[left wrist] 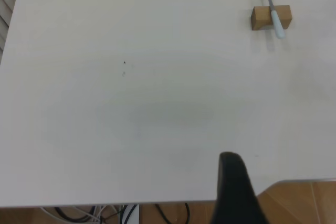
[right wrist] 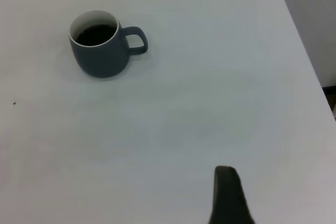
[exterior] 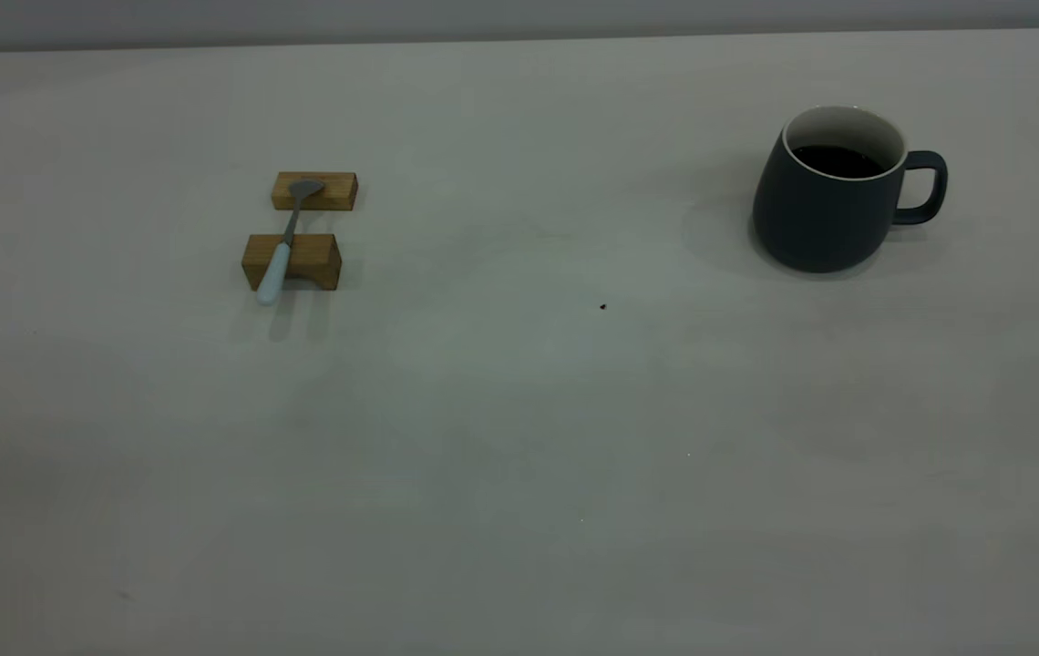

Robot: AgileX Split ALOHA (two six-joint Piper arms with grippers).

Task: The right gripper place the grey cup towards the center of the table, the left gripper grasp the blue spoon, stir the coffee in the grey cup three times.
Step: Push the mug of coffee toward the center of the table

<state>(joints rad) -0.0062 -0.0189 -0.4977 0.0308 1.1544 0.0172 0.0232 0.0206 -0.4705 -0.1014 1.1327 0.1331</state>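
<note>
The grey cup (exterior: 834,196) stands upright at the table's (exterior: 519,437) far right, handle pointing right, with dark coffee (exterior: 837,161) inside; the right wrist view shows the cup (right wrist: 102,51) and its coffee (right wrist: 96,34) too. The blue spoon (exterior: 282,244) lies across two tan wooden blocks at the left, bowl on the far block, pale handle overhanging the near one. It shows far off in the left wrist view as well (left wrist: 274,14). My left gripper (left wrist: 231,162) hangs near a table edge, far from the spoon. My right gripper (right wrist: 226,176) is well away from the cup. Neither arm appears in the exterior view.
Two tan wooden blocks (exterior: 314,191) (exterior: 292,262) carry the spoon. A tiny dark speck (exterior: 602,307) marks the tabletop near the middle. Cables (left wrist: 105,214) and wooden floor (left wrist: 304,203) show beyond the table edge in the left wrist view.
</note>
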